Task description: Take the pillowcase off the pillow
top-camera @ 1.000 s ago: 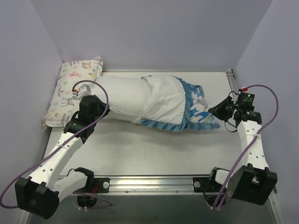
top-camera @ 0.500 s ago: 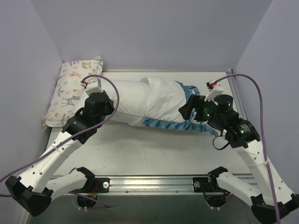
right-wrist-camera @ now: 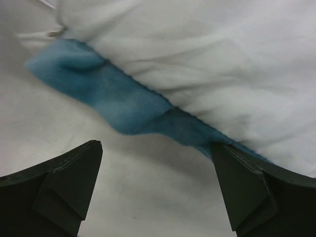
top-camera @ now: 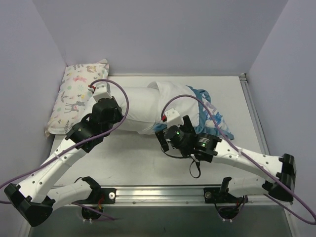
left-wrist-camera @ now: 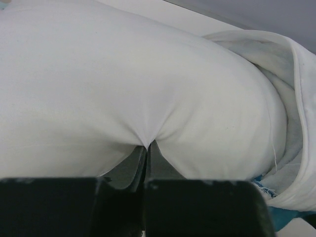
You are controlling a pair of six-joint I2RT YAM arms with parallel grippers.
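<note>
The plump white pillow (top-camera: 133, 101) lies across the back of the table, its right part still inside the pillowcase (top-camera: 180, 106). The pillowcase shows its white face and a teal frill (top-camera: 213, 116). My left gripper (top-camera: 118, 114) is shut, pinching a fold of the pillow (left-wrist-camera: 123, 79) between its fingertips (left-wrist-camera: 147, 148). The pillowcase mouth (left-wrist-camera: 291, 98) is to the right of that pinch. My right gripper (top-camera: 162, 136) stands open at the front edge of the pillowcase. Its fingers (right-wrist-camera: 74, 173) straddle bare table just below the teal frill (right-wrist-camera: 123, 98), holding nothing.
A smaller pastel animal-print pillow (top-camera: 79, 96) leans in the back left corner. Lilac walls close in the left, back and right sides. A metal rail (top-camera: 158, 193) runs along the near edge between the arm bases.
My right gripper let go of the frill at the far right, opened wide and swung left to the pillowcase's front edge. The left gripper stayed shut on the pillow.
</note>
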